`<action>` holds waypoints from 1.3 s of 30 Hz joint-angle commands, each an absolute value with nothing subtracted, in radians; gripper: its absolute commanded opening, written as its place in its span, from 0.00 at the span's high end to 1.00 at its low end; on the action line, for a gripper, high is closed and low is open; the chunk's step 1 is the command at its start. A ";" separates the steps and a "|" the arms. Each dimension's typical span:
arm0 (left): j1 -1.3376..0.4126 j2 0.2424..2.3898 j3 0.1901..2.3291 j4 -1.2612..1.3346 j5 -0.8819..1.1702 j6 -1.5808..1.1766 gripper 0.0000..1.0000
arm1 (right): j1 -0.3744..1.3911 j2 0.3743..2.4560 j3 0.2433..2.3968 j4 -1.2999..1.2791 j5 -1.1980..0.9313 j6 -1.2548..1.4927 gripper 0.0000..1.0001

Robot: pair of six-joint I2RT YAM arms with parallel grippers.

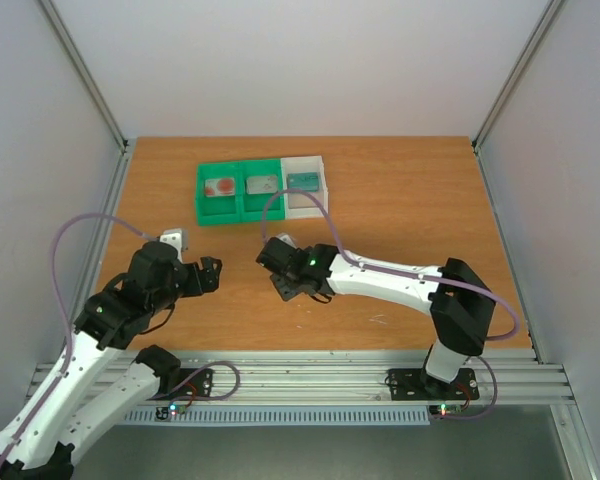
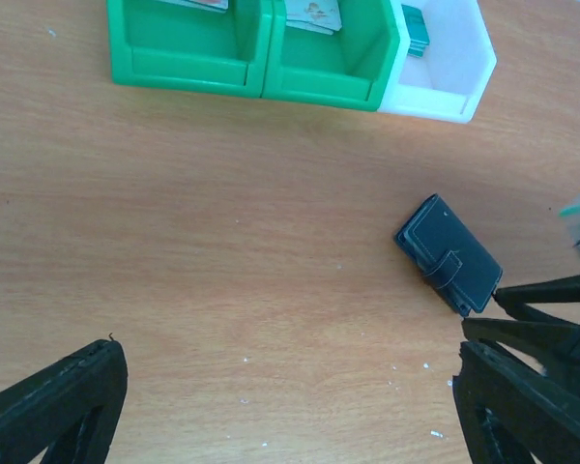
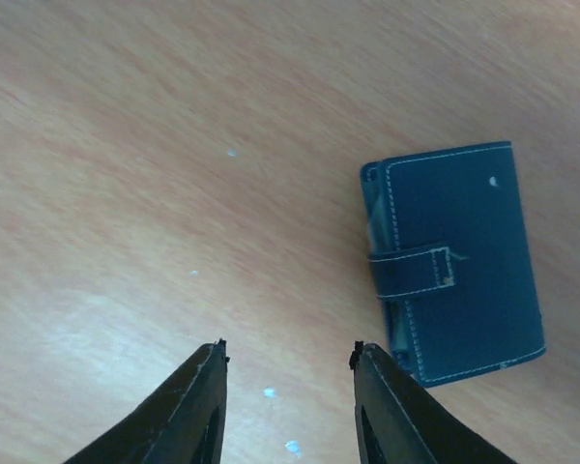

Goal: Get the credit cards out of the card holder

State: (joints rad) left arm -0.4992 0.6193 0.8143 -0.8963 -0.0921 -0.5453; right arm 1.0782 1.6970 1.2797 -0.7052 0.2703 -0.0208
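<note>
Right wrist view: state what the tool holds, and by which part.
Nothing. The right tool stands open over the table; the closed card holder lies flat beside it, outside its grasp.

The table (image 3: 126,145) looks like smooth wood-grain laminate with a soft sheen. The card holder (image 3: 459,261) is matt and finely grained, perhaps leather, with pale stitching. The tray (image 2: 203,68) is glossy moulded plastic. The fingers (image 3: 188,411) of the right gripper (image 3: 288,345) are matt black plastic, faintly ridged.

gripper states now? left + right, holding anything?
Left gripper: wide open, empty.
Right gripper: partly open, holding nothing; the closed card holder lies beside it, not between the jaws.
</note>
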 commanded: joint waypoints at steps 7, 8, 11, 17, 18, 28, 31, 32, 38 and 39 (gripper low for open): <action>-0.496 0.522 0.812 -0.851 -0.152 -0.582 0.07 | 1.046 1.874 1.286 -0.669 0.475 -0.285 0.52; -0.497 0.515 0.813 -0.856 -0.156 -0.581 0.07 | 1.046 1.888 1.289 -0.669 0.495 -0.295 0.51; -0.496 0.502 0.813 -0.868 -0.169 -0.575 0.07 | 1.045 1.929 1.293 -0.657 0.560 -0.315 0.50; -0.496 0.506 0.814 -0.866 -0.173 -0.572 0.07 | 1.045 2.035 1.308 -0.629 0.687 -0.350 0.50; -0.496 0.506 0.816 -0.868 -0.174 -0.572 0.07 | 1.045 2.042 1.307 -0.625 0.707 -0.358 0.51; -0.496 0.512 0.828 -0.888 -0.176 -0.554 0.07 | 1.046 2.007 1.286 -0.604 0.750 -0.368 0.95; -0.497 0.518 0.834 -0.894 -0.176 -0.554 0.07 | 1.047 1.980 1.272 -0.603 0.730 -0.357 0.99; -0.496 0.519 0.836 -0.895 -0.176 -0.554 0.07 | 1.047 1.970 1.268 -0.604 0.726 -0.352 0.99; -0.496 0.531 0.832 -0.894 -0.164 -0.555 0.07 | 1.049 1.826 1.261 -0.673 0.564 -0.244 0.99; -0.497 0.536 0.832 -0.892 -0.155 -0.556 0.07 | 1.049 1.790 1.252 -0.677 0.494 -0.206 0.99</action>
State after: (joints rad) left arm -0.4992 0.5190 0.8059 -0.9024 -0.1616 -0.5686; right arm 1.0481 1.9381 1.2640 -0.6418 0.6655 -0.3271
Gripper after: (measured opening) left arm 0.931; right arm 0.053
